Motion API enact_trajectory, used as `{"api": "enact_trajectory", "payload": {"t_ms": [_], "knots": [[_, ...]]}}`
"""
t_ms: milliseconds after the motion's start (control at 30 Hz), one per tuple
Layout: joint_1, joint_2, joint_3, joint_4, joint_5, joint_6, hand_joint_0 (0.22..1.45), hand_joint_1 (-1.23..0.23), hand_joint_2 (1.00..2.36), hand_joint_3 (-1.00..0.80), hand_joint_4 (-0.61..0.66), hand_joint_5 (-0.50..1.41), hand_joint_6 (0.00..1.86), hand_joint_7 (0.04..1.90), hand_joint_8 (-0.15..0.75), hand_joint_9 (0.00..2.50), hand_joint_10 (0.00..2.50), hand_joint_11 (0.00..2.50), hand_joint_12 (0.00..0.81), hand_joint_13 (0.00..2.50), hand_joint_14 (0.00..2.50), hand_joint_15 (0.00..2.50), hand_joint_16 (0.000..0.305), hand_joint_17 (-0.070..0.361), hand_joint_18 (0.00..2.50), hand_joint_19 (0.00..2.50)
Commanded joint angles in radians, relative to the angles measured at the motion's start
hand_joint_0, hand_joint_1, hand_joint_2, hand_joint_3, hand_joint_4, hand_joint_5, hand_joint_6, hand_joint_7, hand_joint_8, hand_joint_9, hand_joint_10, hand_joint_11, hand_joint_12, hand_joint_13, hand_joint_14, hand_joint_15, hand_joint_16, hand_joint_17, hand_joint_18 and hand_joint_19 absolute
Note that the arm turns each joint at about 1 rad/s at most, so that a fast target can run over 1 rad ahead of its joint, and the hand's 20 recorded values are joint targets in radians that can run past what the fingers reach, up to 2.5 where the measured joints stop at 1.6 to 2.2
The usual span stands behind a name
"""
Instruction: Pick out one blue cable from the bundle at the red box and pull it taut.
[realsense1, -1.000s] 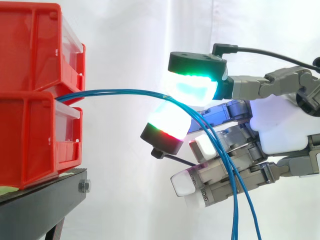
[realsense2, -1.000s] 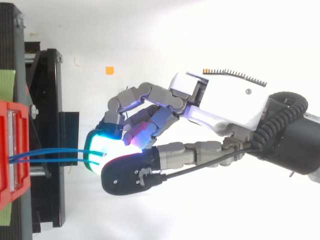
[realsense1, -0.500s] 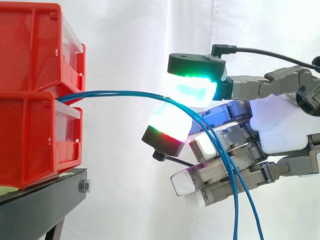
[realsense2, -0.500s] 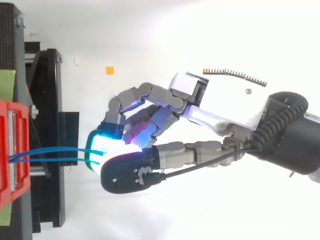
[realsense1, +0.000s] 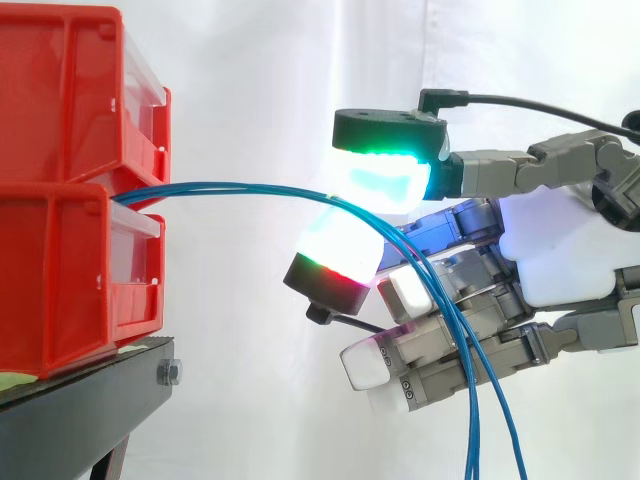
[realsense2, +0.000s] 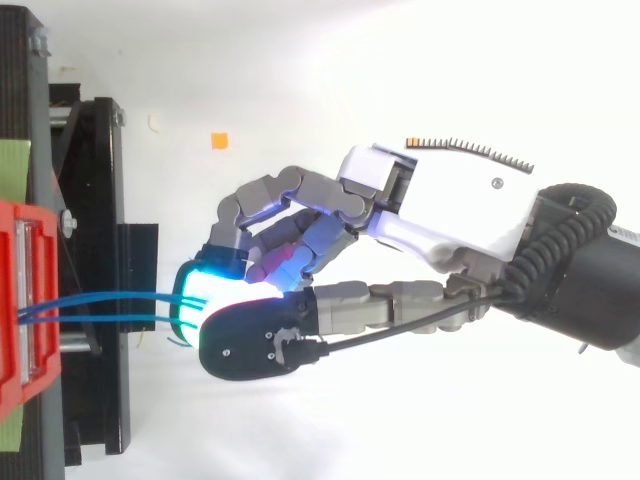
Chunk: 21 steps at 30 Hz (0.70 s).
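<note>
Robot hand (realsense1: 560, 250), at 3 o'clock of the stacked red bins (realsense1: 60, 280), has its fingers curled and two glowing pads (realsense1: 380, 180) closed on the blue cables (realsense1: 230, 185) from 12 and 6 o'clock. The cables leave the gap between the bins, arch toward 3 o'clock, pass between the pads, then hang toward 6 o'clock across the lower fingers. The grasp looks made, though I cannot tell whether a single cable has been separated from the rest. The span to the bins bows upward, so the taut pull seems yet to come. No legible writing appears on the bins, the black stand (realsense1: 80, 400) or the hand.
</note>
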Motion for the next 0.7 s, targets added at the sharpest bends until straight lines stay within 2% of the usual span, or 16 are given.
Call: {"api": "enact_trajectory", "payload": {"t_ms": [0, 200, 367, 667], "knots": [[0.000, 0.000, 0.001, -0.002, 0.000, 0.000, 0.57, -0.62, 1.01, -0.21, 0.12, -0.13, 0.88, 1.03, 0.313, 1.10, 0.02, 0.60, 0.198, 0.84, 0.01, 0.40, 0.022, 0.049, 0.37, 0.51], [0.000, 0.000, 0.001, -0.002, 0.000, 0.000, 0.58, -0.74, 1.01, -0.28, 0.13, -0.16, 0.90, 1.03, 0.297, 1.06, 0.02, 0.63, 0.180, 0.83, 0.01, 0.42, 0.018, 0.040, 0.37, 0.51], [0.000, 0.000, 0.001, -0.002, 0.000, 0.000, 0.67, -0.87, 1.01, -0.37, 0.06, -0.16, 0.92, 0.99, 0.290, 1.07, 0.02, 0.66, 0.180, 0.85, 0.01, 0.41, 0.017, 0.038, 0.43, 0.47], [0.000, 0.000, 0.001, -0.002, 0.000, -0.001, 0.75, -0.91, 1.00, -0.44, -0.03, -0.15, 0.94, 1.09, 0.292, 1.10, 0.02, 0.66, 0.171, 0.88, 0.01, 0.40, 0.016, 0.036, 0.47, 0.44]]}}
